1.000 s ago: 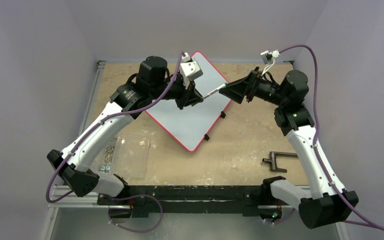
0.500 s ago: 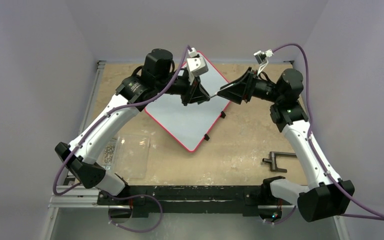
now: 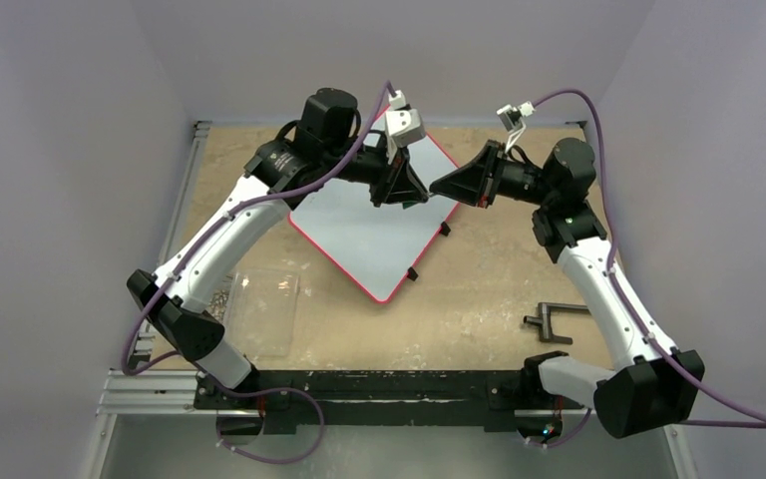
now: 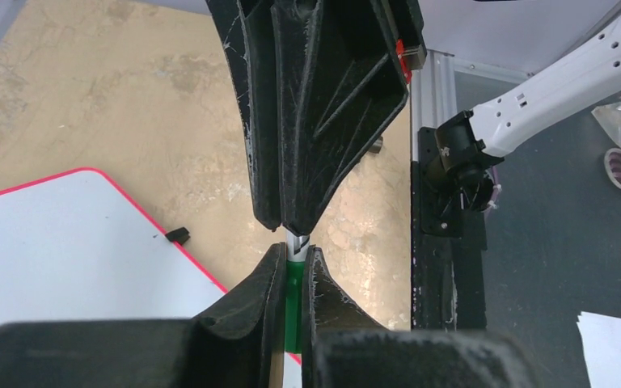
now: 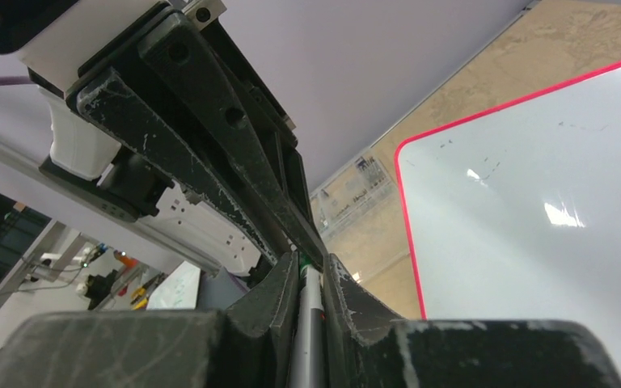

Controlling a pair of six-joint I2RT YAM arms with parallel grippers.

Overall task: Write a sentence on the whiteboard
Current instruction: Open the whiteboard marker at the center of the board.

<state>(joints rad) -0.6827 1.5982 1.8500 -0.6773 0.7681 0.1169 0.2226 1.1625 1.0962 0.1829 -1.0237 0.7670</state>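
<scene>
Now, my left gripper: moved in, clamped on the green end of the marker.
My right gripper: clenched its barrel, tip to tip.
Whiteboard: below both, no writing showing; uncapping probably came next.

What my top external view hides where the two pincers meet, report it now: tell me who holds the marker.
Observer: In the left wrist view, the left pincer is shut on the green end of the marker.
Operator: Now give me the right side.
Observer: In the right wrist view, the right pincer is shut on the same marker's grey barrel, tip to tip with the left one.
Operator: Report the board.
Observer: In the right wrist view, the part of the whiteboard in sight carries only faint smudges and no green letters.
</scene>
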